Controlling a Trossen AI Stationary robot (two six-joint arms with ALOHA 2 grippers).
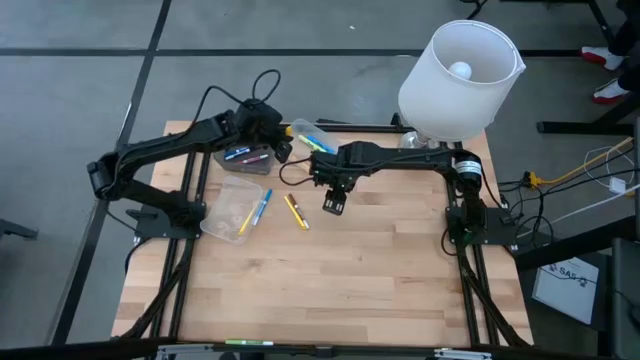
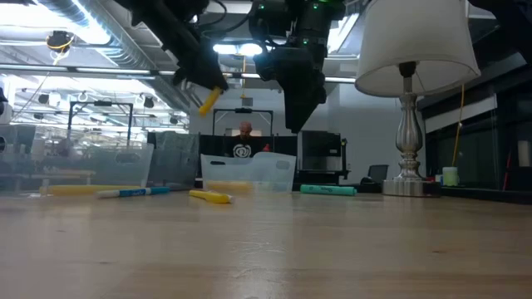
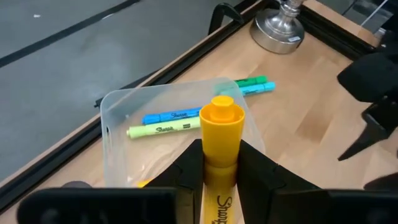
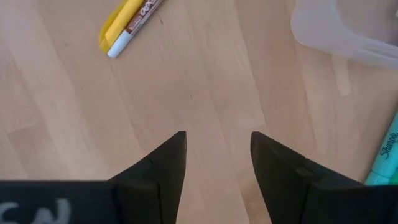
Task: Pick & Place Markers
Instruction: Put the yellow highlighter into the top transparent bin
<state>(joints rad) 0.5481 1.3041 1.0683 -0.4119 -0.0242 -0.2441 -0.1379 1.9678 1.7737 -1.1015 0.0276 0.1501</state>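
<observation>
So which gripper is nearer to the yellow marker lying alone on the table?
Right. The right gripper hangs open just beside the yellow marker; the left gripper is farther away over a clear container, shut on another yellow marker.

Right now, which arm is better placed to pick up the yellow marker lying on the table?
Right. The right gripper is open, empty and near the yellow marker on the table. The left gripper already holds another yellow marker over the clear container.
</observation>
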